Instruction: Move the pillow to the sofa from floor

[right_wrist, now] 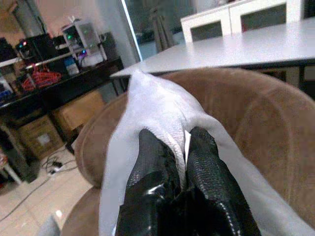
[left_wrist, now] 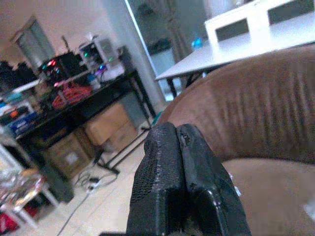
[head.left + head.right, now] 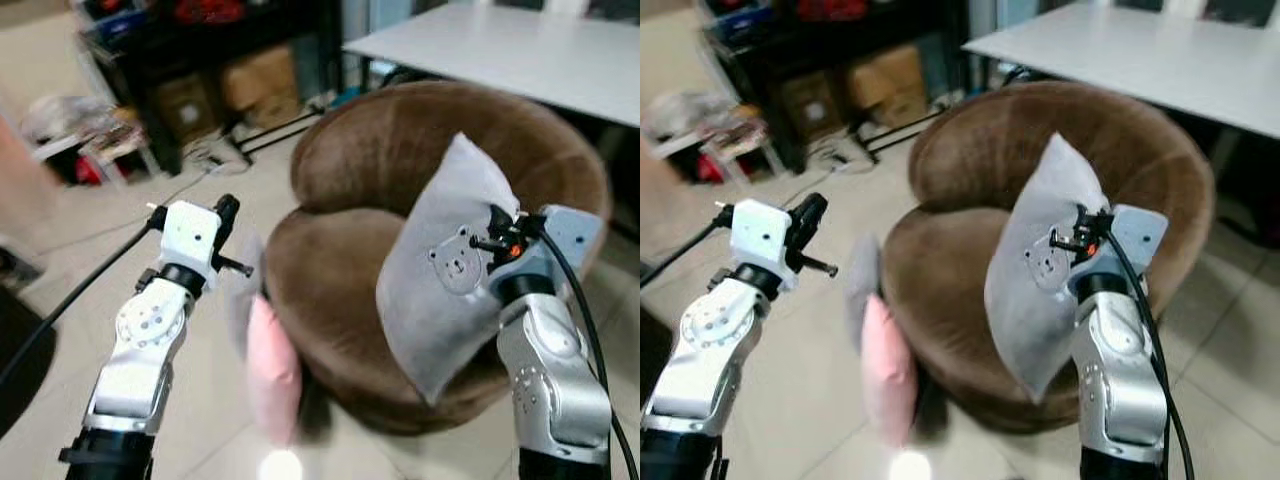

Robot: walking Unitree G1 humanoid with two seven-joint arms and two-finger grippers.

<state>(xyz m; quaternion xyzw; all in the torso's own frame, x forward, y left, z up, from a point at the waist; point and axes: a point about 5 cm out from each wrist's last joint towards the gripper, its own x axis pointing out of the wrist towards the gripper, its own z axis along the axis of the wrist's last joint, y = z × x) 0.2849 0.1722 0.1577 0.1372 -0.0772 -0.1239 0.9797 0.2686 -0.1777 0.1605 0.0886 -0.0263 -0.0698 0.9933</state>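
The right hand [image 3: 497,240] pinches only a fold of the grey pillow [image 3: 440,275] above the sofa [image 3: 340,260], so it may slip and drop toward the floor [image 3: 200,400], while the left hand [image 3: 228,225] is pressed together on nothing.

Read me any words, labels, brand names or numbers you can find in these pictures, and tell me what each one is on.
No readable text anywhere.
Grey pillow, held by the right hand over the brown sofa: a printed bear face, no words.
Cardboard boxes under the black desk: markings, if any, too blurred to read.
Pink pillow leaning against the sofa: no print visible.
White table: no visible markings.
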